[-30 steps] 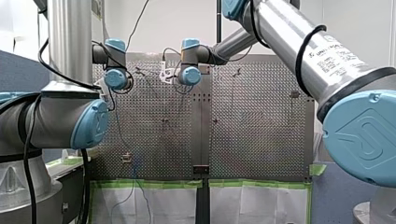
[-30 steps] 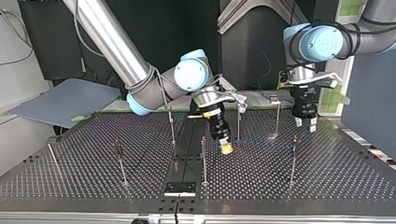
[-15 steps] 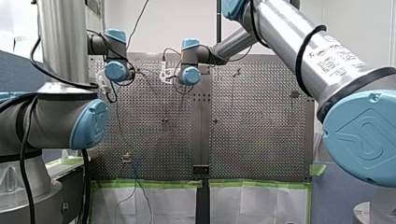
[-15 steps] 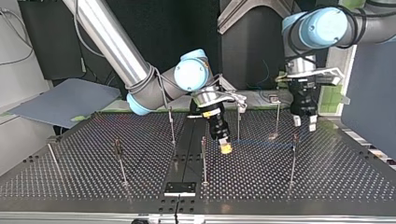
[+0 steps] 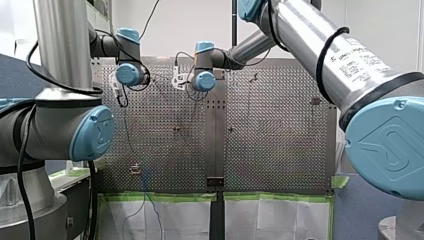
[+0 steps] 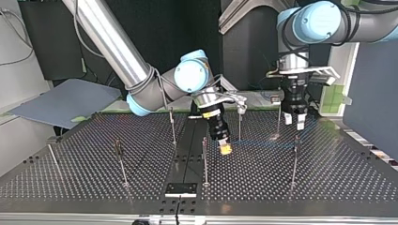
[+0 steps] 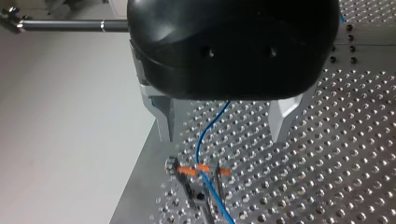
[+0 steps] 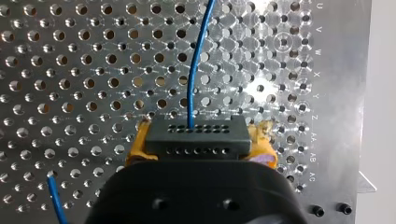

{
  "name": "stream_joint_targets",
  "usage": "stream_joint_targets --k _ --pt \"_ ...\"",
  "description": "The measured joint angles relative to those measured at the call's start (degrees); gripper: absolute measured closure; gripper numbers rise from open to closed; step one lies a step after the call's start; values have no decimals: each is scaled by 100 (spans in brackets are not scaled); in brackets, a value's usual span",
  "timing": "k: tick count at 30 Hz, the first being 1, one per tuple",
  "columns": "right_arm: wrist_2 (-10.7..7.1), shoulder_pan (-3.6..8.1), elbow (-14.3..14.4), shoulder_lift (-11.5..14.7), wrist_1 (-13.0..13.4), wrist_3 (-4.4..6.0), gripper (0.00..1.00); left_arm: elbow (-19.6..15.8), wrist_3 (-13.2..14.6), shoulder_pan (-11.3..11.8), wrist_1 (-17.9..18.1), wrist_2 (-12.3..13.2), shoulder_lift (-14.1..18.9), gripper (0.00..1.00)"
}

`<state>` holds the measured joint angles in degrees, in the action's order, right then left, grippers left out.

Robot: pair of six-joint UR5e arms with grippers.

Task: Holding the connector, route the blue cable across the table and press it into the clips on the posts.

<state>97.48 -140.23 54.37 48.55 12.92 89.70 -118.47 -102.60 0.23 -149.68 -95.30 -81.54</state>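
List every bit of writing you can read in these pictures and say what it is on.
"U", "V", "W", "X", "Y", "Z", "AA", "AB", "AC": row letters running along the edge of the table, right wrist view.
Label on my right arm, front view: several lines of print, too blurred to read.
Connector: rows of holes only, no writing.
Nothing else readable shows in any view.

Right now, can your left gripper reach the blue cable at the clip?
Probably yes: my left gripper is open, the blue cable runs between its fingers toward the clip ahead, and nothing blocks it.
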Motion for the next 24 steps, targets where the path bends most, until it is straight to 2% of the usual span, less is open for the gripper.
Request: stream_joint_targets --k 5,12,24 --pt "4 7 0 -1 -10 -1 100 45 222 -113 69 0 -15 0" --pt "32 29 0 -5 -39 -3 100 261 390 -260 125 -28 -139 0" --pt "35 74 1 -5 -45 -3 100 770 634 -444 137 -348 -544 0"
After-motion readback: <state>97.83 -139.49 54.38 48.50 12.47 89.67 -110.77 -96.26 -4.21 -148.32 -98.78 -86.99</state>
